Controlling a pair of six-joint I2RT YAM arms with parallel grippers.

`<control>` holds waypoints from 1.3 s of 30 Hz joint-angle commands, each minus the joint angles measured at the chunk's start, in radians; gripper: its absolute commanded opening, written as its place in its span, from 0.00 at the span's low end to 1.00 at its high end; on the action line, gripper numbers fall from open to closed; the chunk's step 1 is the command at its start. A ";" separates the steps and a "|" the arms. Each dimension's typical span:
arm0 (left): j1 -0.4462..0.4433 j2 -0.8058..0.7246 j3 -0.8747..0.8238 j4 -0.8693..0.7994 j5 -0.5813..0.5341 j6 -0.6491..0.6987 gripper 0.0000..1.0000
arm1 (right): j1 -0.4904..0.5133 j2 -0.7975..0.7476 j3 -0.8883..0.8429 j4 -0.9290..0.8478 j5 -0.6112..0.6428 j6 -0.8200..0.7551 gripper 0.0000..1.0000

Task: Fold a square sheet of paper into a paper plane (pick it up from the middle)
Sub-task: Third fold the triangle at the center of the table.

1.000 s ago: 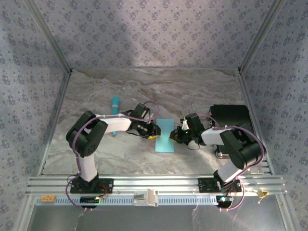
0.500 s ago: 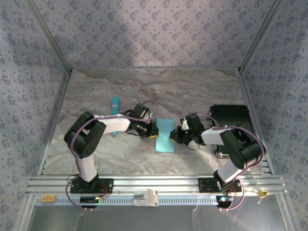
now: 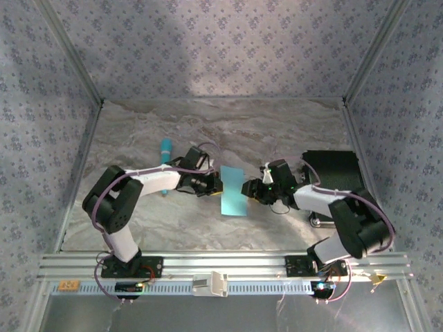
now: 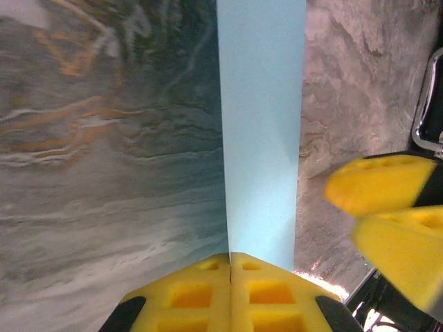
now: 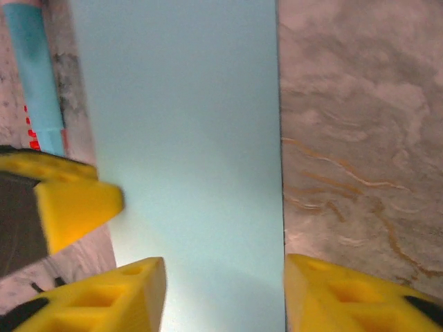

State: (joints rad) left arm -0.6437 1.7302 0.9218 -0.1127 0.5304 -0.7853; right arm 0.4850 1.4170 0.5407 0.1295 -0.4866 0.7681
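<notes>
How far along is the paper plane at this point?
Done: the paper is a narrow rectangle, not a square, so it looks folded in half once. In hand: the left tool is shut on one edge, and the right tool stands open beside it. Left: no pointed nose or wings yet, so most folds remain.

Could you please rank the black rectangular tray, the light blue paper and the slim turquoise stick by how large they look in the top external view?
Largest to smallest:
1. black rectangular tray, partly covered
2. light cyan-blue paper sheet
3. slim turquoise pen-like stick, partly covered
</notes>
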 commanded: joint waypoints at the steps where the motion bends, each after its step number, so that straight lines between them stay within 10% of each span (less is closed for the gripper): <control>1: 0.021 -0.046 -0.026 -0.012 -0.010 -0.021 0.05 | 0.045 -0.103 0.063 -0.165 0.128 -0.127 0.53; 7: 0.032 -0.049 -0.029 -0.007 0.020 -0.025 0.05 | 0.195 -0.235 0.053 -0.180 0.353 -0.314 0.55; 11: 0.033 -0.058 -0.040 0.016 0.032 -0.035 0.05 | 0.328 -0.258 0.011 -0.120 0.539 -0.480 0.80; 25: 0.032 -0.056 -0.031 0.013 0.059 -0.039 0.05 | 0.724 -0.043 -0.026 0.137 0.928 -0.882 0.75; 39: 0.032 -0.051 -0.033 0.021 0.066 -0.039 0.05 | 0.831 0.216 0.024 0.317 1.240 -0.961 0.63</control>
State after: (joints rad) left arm -0.6147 1.7031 0.8928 -0.1040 0.5720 -0.8215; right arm 1.3109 1.6073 0.5354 0.3969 0.6529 -0.1703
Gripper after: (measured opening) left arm 0.053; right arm 0.650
